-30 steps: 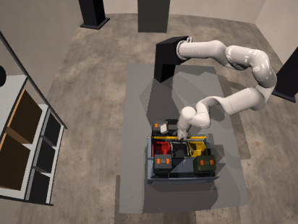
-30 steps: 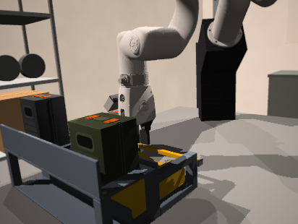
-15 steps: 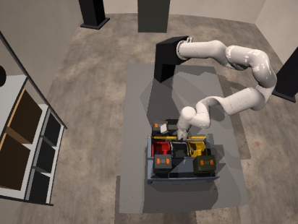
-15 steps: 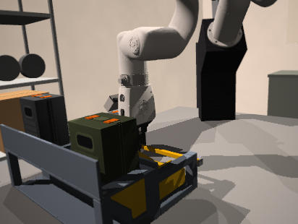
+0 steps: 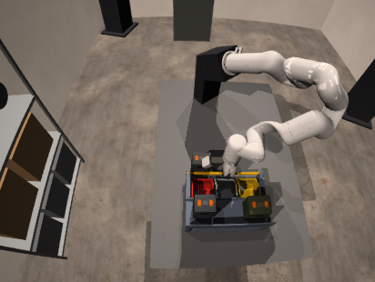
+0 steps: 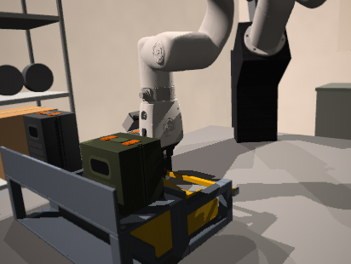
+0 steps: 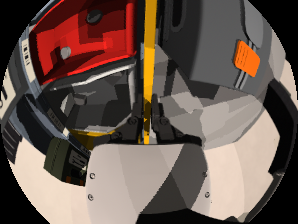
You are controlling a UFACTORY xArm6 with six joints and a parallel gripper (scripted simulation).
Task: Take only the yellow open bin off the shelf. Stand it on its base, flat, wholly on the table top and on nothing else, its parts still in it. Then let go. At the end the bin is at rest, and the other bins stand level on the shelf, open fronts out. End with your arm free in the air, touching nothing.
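Observation:
The yellow open bin [image 5: 248, 186] sits in the right bay of the small grey shelf [image 5: 228, 223], partly under an olive box [image 5: 257, 206]; its side shows in the exterior view [image 6: 192, 215]. A red bin [image 5: 202, 186] and a dark bin [image 5: 225, 187] fill the other bays. A thin yellow bar [image 5: 205, 173] runs along the shelf's rear edge. My gripper [image 5: 226, 173] points down at that edge behind the dark bin, left of the yellow bin. In the wrist view the bar [image 7: 152, 43] runs into my gripper [image 7: 147, 101], which is shut on it. The fingertips are mostly hidden.
A grey box [image 5: 205, 204] stands on the shelf's front left, in front of the red bin. Another dark box with orange latches [image 5: 202, 161] stands on the table just behind the shelf, close to my wrist. The arm's black pedestal [image 5: 211, 75] is at the far table end.

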